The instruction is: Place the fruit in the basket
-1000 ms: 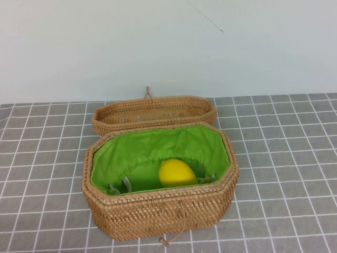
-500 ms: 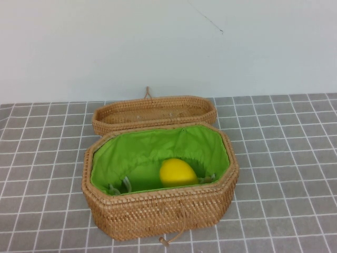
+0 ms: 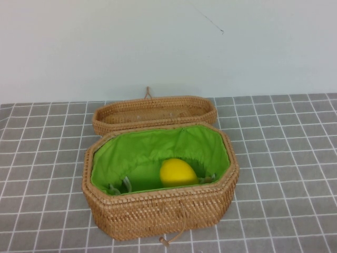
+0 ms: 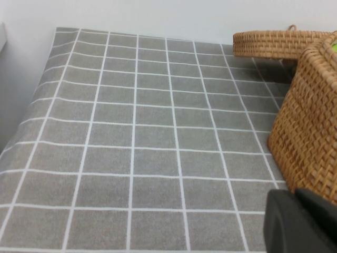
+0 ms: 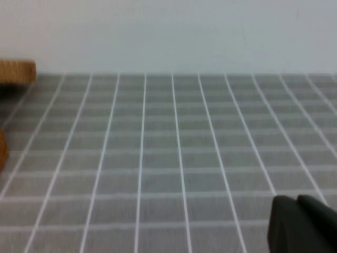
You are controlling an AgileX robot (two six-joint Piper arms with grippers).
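Bare test bench: grid-patterned gray mat [image 3: 295,158] (white lines) against plain wall [image 3: 158,42].

The counter [image 3: 284,158] wears a grey cloth gridded in white. The basket [image 3: 158,211] sits on it at centre, with its shallow lid [image 3: 154,113] touching at 12 o'clock.

The left gripper [image 4: 301,221] sat low over the table; the right gripper [image 5: 303,225] had come down to about the same height. Neither arm showed from above.
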